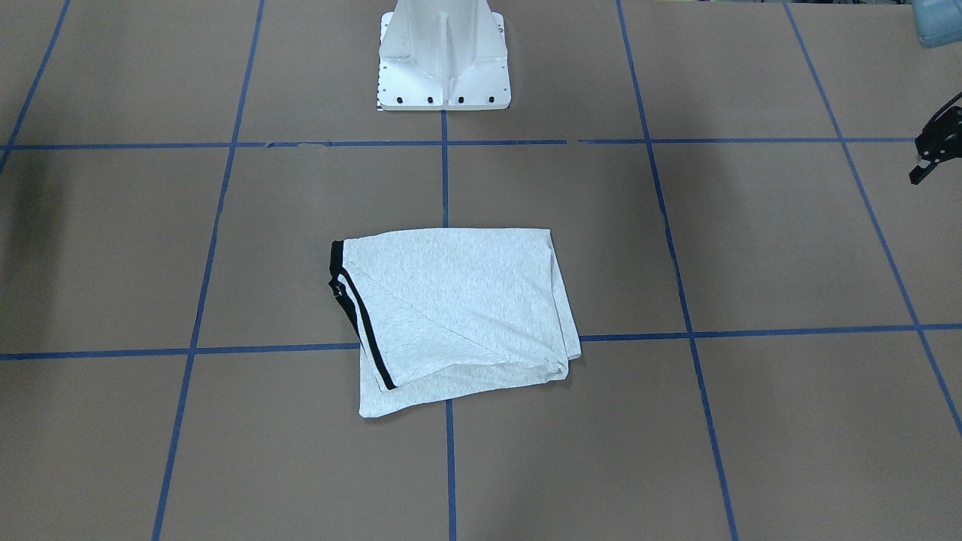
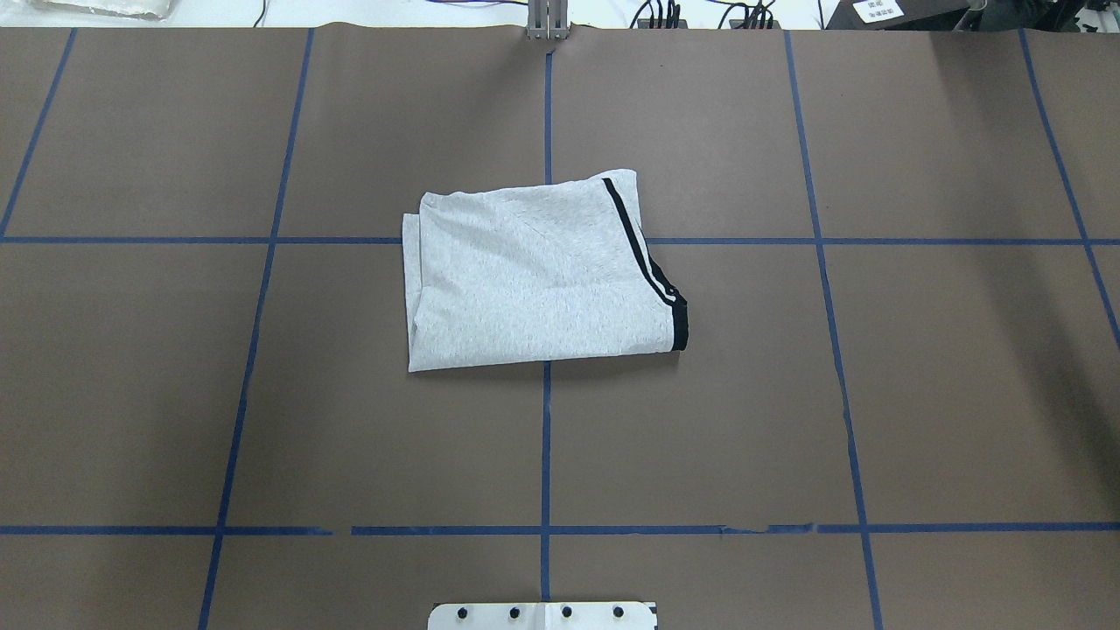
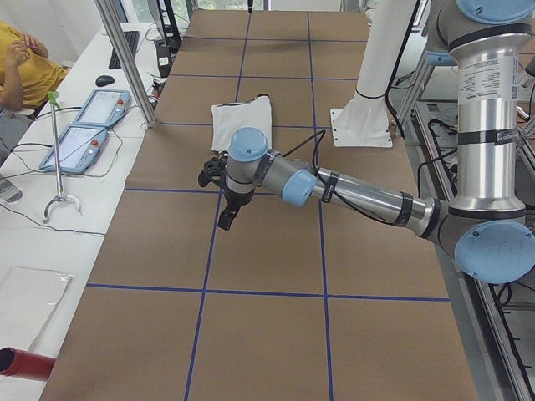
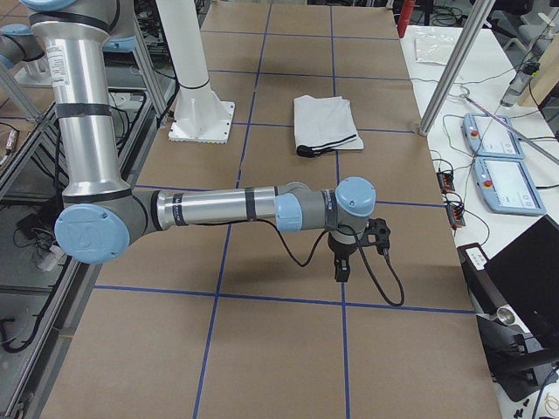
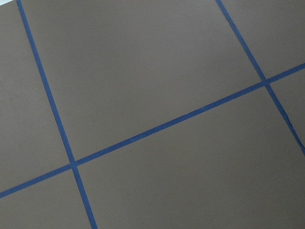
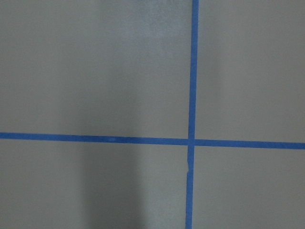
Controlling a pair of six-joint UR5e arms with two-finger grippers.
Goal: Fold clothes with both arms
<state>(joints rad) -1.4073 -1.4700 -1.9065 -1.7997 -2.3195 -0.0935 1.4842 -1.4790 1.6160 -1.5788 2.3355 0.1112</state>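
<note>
The clothes are one light grey T-shirt (image 2: pixel 534 280) with black stripes, lying folded into a rough rectangle at the table's middle, also seen from the front (image 1: pixel 458 300) and from both ends (image 3: pixel 242 121) (image 4: pixel 325 120). Neither gripper touches it. My left gripper (image 3: pixel 226 219) hangs low over bare table well off to the shirt's side; only a black part of this left gripper (image 1: pixel 932 154) shows at the front view's right edge, and I cannot tell if it is open. My right gripper (image 4: pixel 341 271) hovers over bare table on the opposite side, its state unclear. Both wrist views show only brown table with blue tape.
The white pedestal base (image 1: pixel 443 68) stands behind the shirt. Blue tape lines grid the brown table (image 2: pixel 262 394). Teach pendants (image 3: pixel 92 125) lie on a side bench beside a metal post (image 3: pixel 125 58), with a seated person (image 3: pixel 21 67) there. The same pendants (image 4: pixel 507 157) are seen from the other end.
</note>
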